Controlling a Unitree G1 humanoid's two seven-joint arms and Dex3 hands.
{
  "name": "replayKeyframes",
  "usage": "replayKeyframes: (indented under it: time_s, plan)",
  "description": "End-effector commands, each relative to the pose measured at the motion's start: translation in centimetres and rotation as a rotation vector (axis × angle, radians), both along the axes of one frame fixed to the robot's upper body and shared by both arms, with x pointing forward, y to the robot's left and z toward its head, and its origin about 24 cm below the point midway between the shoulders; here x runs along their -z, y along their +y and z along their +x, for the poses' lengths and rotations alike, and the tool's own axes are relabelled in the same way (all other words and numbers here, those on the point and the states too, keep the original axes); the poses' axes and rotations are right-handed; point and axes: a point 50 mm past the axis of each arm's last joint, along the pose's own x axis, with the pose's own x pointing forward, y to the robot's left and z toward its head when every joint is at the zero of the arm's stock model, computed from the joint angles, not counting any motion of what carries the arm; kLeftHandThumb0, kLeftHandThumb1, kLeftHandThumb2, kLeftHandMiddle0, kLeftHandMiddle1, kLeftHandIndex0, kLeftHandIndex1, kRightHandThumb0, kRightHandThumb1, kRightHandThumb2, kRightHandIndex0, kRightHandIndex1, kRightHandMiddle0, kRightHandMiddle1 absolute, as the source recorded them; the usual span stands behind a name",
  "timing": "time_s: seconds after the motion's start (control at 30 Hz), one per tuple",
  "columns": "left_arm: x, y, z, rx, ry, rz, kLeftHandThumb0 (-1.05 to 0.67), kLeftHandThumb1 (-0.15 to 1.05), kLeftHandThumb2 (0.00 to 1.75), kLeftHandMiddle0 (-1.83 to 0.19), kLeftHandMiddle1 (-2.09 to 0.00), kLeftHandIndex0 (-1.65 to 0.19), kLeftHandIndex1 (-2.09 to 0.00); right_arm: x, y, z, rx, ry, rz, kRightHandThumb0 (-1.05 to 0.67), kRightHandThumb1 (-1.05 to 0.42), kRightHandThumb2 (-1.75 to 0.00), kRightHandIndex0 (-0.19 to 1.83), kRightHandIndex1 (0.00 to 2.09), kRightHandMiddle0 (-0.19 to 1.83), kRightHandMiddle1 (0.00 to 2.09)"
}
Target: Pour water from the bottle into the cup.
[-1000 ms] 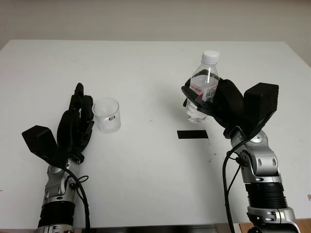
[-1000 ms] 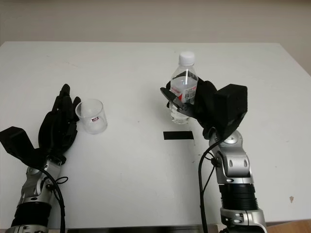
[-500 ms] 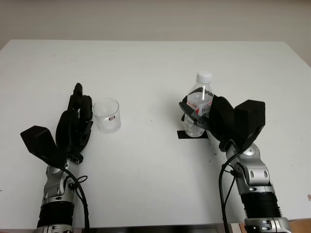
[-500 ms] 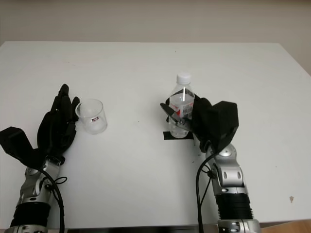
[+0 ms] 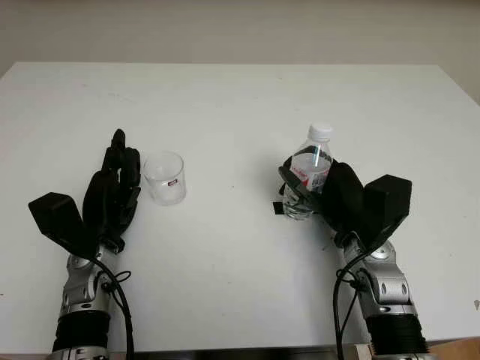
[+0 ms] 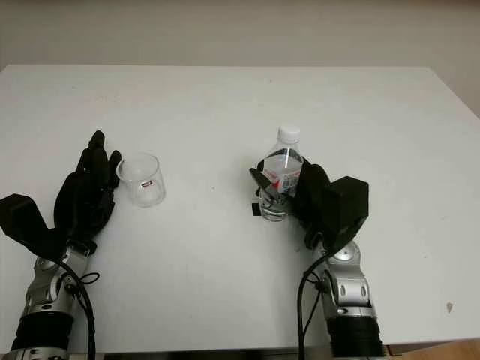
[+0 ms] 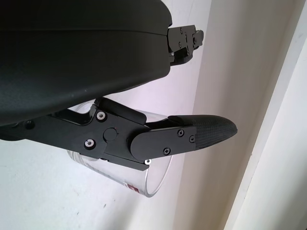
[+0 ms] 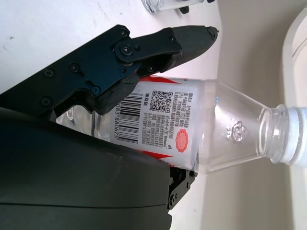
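Note:
A clear plastic water bottle (image 5: 307,176) with a white cap and a red-and-white label stands upright over a black tape mark (image 5: 278,208) at the table's right of centre. My right hand (image 5: 322,196) is shut around its body; the label (image 8: 158,120) sits between the fingers (image 8: 158,45) in the right wrist view. A clear empty cup (image 5: 165,178) stands upright at the left of centre. My left hand (image 5: 114,187) is open just left of the cup, close beside it. The cup's rim (image 7: 160,175) lies behind that hand's finger (image 7: 192,136) in the left wrist view.
The white table (image 5: 240,105) stretches back to a pale wall. Its right edge (image 5: 461,79) runs well clear of the right arm, and the front edge lies just under both forearms. Bare surface separates cup and bottle.
My right hand has brought the bottle down, from held a little above the table to standing on the tape mark. The left hand and cup have hardly moved.

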Motion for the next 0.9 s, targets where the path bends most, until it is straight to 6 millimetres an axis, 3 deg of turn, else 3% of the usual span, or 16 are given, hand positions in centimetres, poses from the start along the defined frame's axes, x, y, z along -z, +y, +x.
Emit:
replayKeyframes:
  time_s: [0.0, 0.63, 0.83, 0.87]
  plan:
    - [0.14, 0.24, -0.18, -0.001, 0.008, 0.005, -0.74, 1.05, 0.51, 0.1, -0.05, 0.1, -0.06, 0.0, 0.04, 0.17, 0.011, -0.029, -0.009, -0.45, -1.05, -0.47, 1.33, 2.09, 0.98, 2.09]
    - [0.34, 0.36, -0.35, 0.003, 0.013, 0.004, -0.75, 1.05, 0.5, 0.1, -0.05, 0.1, -0.06, 0.56, 0.03, 0.93, -0.029, -0.056, -0.034, -0.44, -1.05, -0.47, 1.3, 2.09, 1.01, 2.09]
    - [0.28, 0.36, -0.35, 0.001, 0.009, 0.004, -0.74, 1.05, 0.51, 0.1, -0.06, 0.1, -0.06, 0.7, -0.04, 0.73, -0.056, -0.021, -0.003, -0.51, -1.05, -0.33, 1.19, 2.09, 0.82, 2.09]
    - [0.28, 0.38, -0.38, 0.002, 0.009, 0.004, -0.74, 1.05, 0.51, 0.11, -0.05, 0.1, -0.05, 0.75, -0.05, 0.69, -0.056, -0.012, 0.002, -0.55, -1.05, -0.25, 1.05, 2.09, 0.69, 2.09]
